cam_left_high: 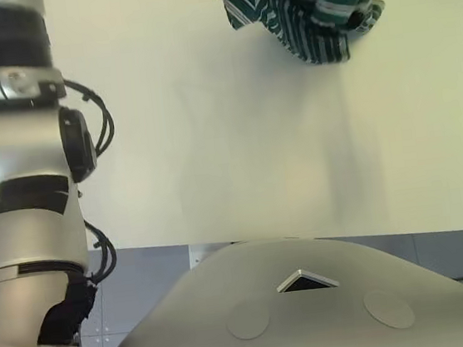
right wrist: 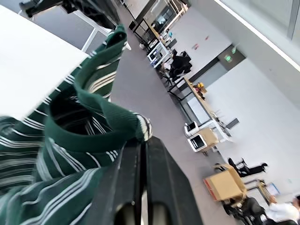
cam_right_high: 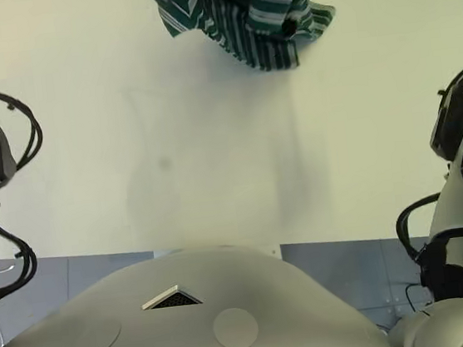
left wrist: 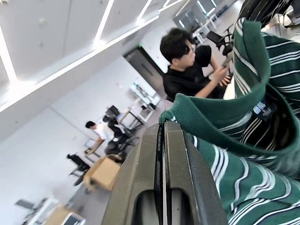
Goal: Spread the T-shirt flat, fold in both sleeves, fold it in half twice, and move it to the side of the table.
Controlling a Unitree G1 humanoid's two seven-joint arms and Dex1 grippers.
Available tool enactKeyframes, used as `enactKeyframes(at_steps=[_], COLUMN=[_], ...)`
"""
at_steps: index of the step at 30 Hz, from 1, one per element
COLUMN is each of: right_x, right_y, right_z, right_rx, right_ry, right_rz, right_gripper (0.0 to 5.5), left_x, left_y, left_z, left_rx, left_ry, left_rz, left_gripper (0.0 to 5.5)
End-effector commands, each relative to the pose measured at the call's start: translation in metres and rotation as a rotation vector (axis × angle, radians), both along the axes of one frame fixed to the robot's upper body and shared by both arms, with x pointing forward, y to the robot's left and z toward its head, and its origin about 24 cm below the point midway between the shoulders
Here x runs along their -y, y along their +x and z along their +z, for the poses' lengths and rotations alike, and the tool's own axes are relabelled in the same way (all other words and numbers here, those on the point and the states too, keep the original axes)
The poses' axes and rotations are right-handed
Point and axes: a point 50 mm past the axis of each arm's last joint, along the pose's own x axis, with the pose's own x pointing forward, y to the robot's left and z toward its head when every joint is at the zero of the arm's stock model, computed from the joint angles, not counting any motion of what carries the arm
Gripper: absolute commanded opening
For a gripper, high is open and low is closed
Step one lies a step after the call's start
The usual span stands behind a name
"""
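1. Both grippers hold one garment, a dark green T-shirt (cam_left_high: 305, 10) with white stripes.
2. The left gripper (left wrist: 164, 127) has its two fingers pressed tightly together, pinching a solid green ribbed edge of the T-shirt at their tips. Striped cloth hangs just beside them.
3. The right gripper (right wrist: 142, 140) is clenched the same way on another fold of green edging, with the striped fabric bunched beside it.
4. The T-shirt is crumpled in loose folds over the far part of the white table (cam_left_high: 211, 142), casting a faint shadow on it.
5. Whether its lowest fold touches the tabletop cannot be told.
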Motion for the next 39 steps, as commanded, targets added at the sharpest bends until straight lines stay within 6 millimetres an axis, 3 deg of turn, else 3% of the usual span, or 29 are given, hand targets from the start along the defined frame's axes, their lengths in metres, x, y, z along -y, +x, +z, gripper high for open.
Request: enactKeyframes(at_steps=[1, 7, 10, 13, 17, 22, 24, 27, 32, 36, 39], right_x=[-0.003, -0.014, -0.014, -0.006, 0.013, 0.014, 0.011, 0.009, 0.009, 0.009, 0.010], right_y=[0.021, 0.035, 0.023, 0.005, -0.037, -0.072, -0.090, -0.111, -0.140, -0.136, -0.101], right_z=[0.024, 0.057, 0.081, 0.104, 0.139, 0.140, 0.133, 0.115, 0.069, 0.042, 0.014], right_rx=[0.058, 0.176, 0.201, 0.220, 0.262, 0.273, 0.268, 0.225, 0.052, -0.061, -0.128], right_ry=[-0.030, -0.021, 0.043, 0.082, 0.153, 0.132, 0.105, 0.044, -0.051, -0.094, -0.136], right_rz=[-0.068, -0.191, -0.106, -0.018, 0.152, 0.250, 0.267, 0.265, 0.229, 0.195, 0.127], right_gripper=[0.03, 0.03, 0.03, 0.03, 0.03, 0.03, 0.03, 0.03, 0.03, 0.03, 0.03], left_x=[-0.009, -0.006, -0.003, -0.013, -0.035, -0.035, -0.035, -0.036, -0.036, -0.035, -0.036], left_y=[0.015, 0.020, 0.010, 0.000, -0.028, -0.090, -0.115, -0.137, -0.175, -0.166, -0.137], left_z=[0.029, 0.067, 0.087, 0.103, 0.128, 0.151, 0.144, 0.115, 0.064, 0.029, 0.002], left_rx=[0.042, 0.134, 0.154, 0.163, 0.215, 0.311, 0.305, 0.225, 0.029, -0.124, -0.196], left_ry=[0.060, 0.084, 0.029, -0.009, -0.043, -0.064, -0.040, 0.029, 0.161, 0.176, 0.204], left_rz=[0.119, 0.281, 0.193, 0.129, 0.046, -0.075, -0.094, -0.071, -0.049, -0.015, 0.041], left_gripper=[0.00, 0.00, 0.00, 0.00, 0.00, 0.00, 0.00, 0.00, 0.00, 0.00, 0.00])
